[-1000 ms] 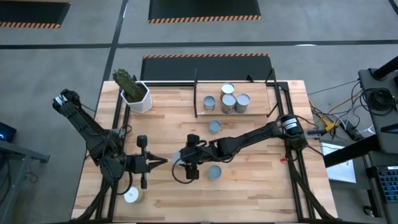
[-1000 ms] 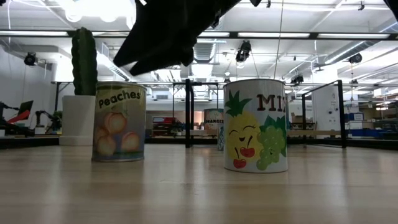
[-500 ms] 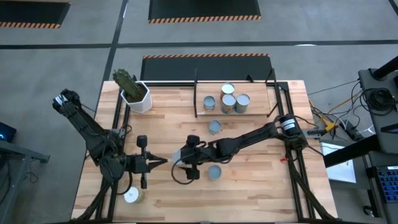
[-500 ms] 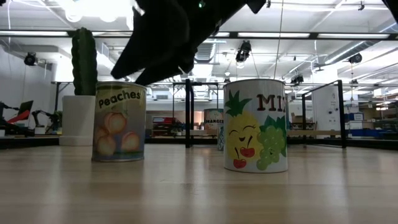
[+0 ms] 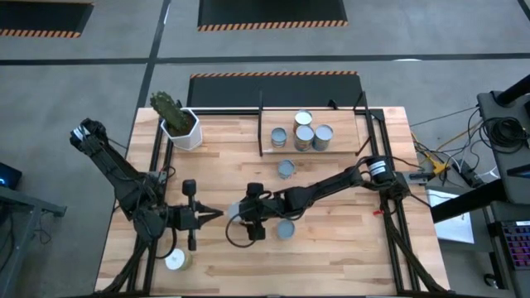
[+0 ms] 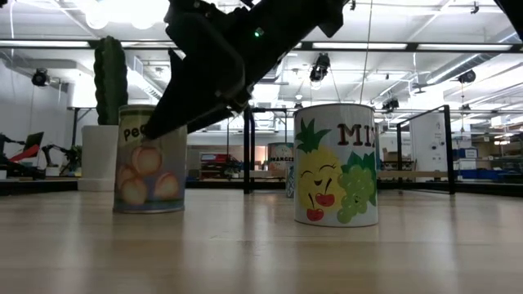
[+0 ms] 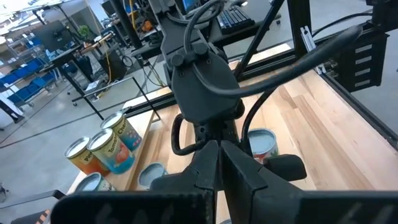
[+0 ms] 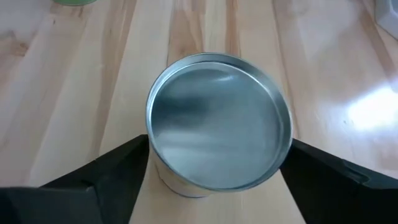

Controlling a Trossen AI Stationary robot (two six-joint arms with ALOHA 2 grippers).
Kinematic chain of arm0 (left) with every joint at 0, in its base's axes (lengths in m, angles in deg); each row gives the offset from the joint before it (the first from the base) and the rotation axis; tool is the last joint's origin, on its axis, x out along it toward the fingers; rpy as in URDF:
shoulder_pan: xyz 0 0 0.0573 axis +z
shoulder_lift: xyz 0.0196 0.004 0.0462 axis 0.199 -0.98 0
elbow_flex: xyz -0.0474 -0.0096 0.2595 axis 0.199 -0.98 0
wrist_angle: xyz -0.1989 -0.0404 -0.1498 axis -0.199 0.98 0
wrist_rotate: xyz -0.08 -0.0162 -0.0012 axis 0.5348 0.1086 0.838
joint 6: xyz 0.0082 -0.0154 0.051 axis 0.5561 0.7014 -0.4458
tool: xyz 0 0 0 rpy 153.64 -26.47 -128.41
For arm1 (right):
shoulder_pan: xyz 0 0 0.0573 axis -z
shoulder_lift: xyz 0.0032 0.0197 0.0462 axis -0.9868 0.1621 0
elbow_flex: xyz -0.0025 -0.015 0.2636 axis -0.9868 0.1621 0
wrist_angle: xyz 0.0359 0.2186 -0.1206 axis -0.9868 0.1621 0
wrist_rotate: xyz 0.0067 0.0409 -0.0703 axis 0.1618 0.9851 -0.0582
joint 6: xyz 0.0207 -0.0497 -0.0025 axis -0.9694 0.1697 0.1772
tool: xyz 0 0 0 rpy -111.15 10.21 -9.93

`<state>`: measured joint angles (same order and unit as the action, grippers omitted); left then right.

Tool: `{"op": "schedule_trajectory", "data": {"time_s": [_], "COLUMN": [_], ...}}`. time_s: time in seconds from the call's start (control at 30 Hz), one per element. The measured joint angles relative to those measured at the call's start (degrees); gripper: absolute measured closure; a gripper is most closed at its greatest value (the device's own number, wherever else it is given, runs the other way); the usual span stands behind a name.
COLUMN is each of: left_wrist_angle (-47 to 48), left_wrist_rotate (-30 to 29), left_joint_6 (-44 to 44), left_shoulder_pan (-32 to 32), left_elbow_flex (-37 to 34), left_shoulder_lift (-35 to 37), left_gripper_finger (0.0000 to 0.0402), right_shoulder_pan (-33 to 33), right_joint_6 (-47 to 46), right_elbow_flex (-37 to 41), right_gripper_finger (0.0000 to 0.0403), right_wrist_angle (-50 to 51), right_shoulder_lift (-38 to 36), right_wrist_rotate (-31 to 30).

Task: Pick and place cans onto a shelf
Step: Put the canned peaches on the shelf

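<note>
The peaches can [image 8: 217, 127], silvery on top, stands upright on the table near its middle, also seen in the low view [image 6: 147, 175]. My right gripper [image 8: 217, 177] reaches in from the table's right [image 5: 238, 218], with one finger on each side of the can. My left gripper [image 5: 217, 215] hovers shut just left of it, holding nothing. A fruit-label can [image 6: 337, 167] stands close by on the right [image 5: 286, 229], and another can [image 5: 286, 169] stands farther back. Several cans [image 5: 304, 132] stand on the shelf [image 5: 344, 132] at the far side. My right gripper has the peaches can between its two fingers, one finger [image 8: 124, 165] at each side of the can's wall just under the top rim [image 8: 152, 146]. The fingers slant down from the table's right. The can stands upright, its base on the table.
A white hexagonal pot with a cactus [image 5: 180, 126] stands at the far left. A white-topped can [image 5: 174, 261] sits near the front left corner. Black shelf posts [image 5: 262, 124] rise at the far side. Bare wood lies toward the front right.
My right gripper has come down over the peaches can. The can has slid a little toward the table's left and turned slightly, still upright on the table.
</note>
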<state>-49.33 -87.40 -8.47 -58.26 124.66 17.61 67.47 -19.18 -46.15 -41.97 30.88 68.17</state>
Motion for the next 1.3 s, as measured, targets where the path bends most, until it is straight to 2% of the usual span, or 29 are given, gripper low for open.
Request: {"op": "schedule_trajectory", "data": {"time_s": [0.23,0.57,1.03,1.3], "left_wrist_angle": [-0.39,-0.63,-2.39,-3.27], "left_wrist_rotate": [-0.04,-0.03,-1.42,-1.44], "left_joint_6": [0.18,-0.04,-0.86,-1.31], "left_shoulder_pan": [0.19,0.19,0.22,0.3], "left_elbow_flex": [0.0,0.0,0.0,0.0], "left_shoulder_lift": [0.0,0.0,0.02,0.02], "left_gripper_finger": [0.0402,0.0402,0.0401,0.0402], "right_shoulder_pan": [0.1,-0.16,1.79,10.04], "right_joint_6": [1.23,4.33,8.1,7.57], "right_elbow_flex": [-0.01,0.01,0.82,4.93], "right_gripper_finger": [0.0113,0.0113,0.0113,0.0113], "right_wrist_angle": [1.48,8.38,23.32,27.76], "right_shoulder_lift": [-1.3,-7.3,-24.48,-35.82], "right_wrist_rotate": [0.02,0.18,1.23,1.06]}}
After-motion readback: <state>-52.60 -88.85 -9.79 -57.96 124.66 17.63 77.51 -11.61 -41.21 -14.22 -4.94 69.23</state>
